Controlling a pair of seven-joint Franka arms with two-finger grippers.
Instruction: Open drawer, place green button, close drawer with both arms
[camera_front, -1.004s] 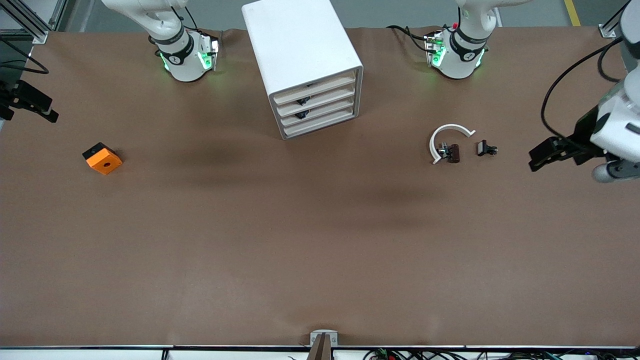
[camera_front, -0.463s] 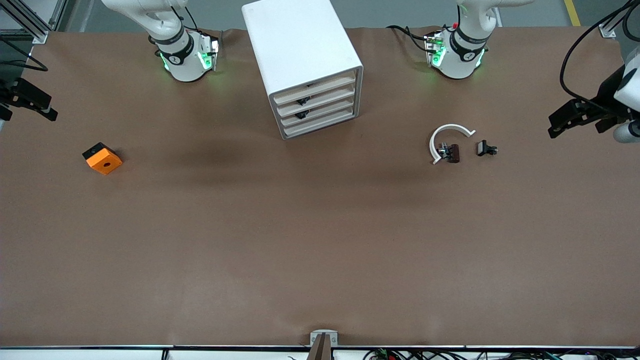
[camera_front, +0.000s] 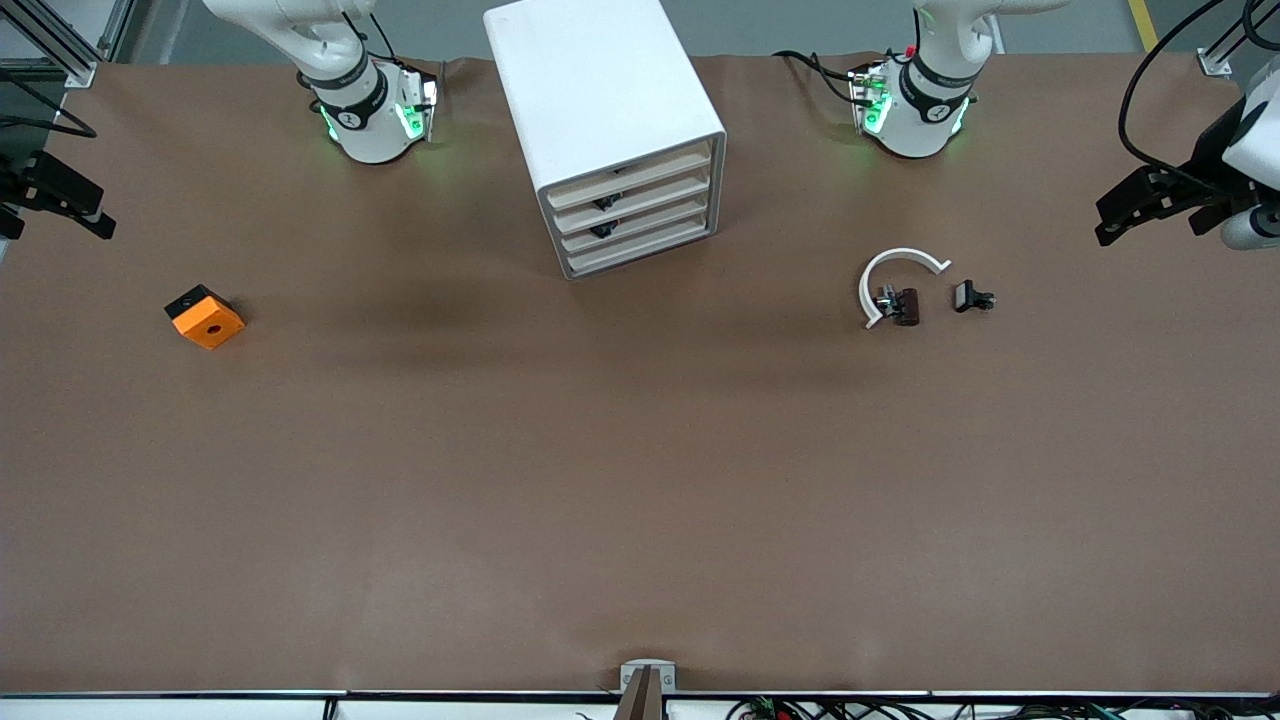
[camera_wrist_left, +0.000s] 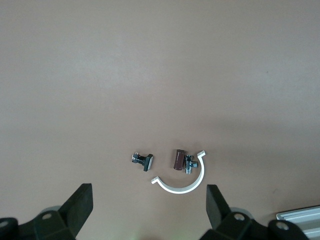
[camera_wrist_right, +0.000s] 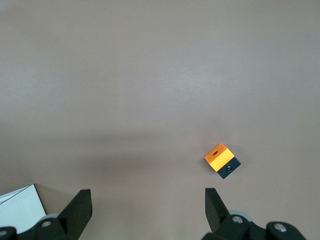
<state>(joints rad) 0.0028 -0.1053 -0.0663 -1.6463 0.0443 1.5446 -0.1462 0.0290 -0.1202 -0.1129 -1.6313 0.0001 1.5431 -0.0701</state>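
Observation:
The white cabinet (camera_front: 600, 100) stands between the two arm bases, and each drawer (camera_front: 635, 215) in its stack is shut. The button is out of view. My left gripper (camera_front: 1108, 228) hangs open and empty high over the table at the left arm's end. In the left wrist view, the left gripper (camera_wrist_left: 150, 212) shows wide-set fingers (camera_wrist_left: 80, 205) above a white arc and two small parts on the table. My right gripper (camera_front: 98, 226) is open and empty high over the table at the right arm's end. Its own view shows the right gripper (camera_wrist_right: 148, 212) holding nothing.
A white arc (camera_front: 895, 265) lies toward the left arm's end, with a brown part (camera_front: 907, 306) and a black part (camera_front: 970, 296) beside it. An orange cube with a hole (camera_front: 205, 317) sits toward the right arm's end.
The left arm has pulled back toward the robots' side and outward toward the table's end. The right gripper has stayed where it was. Nothing on the table moved.

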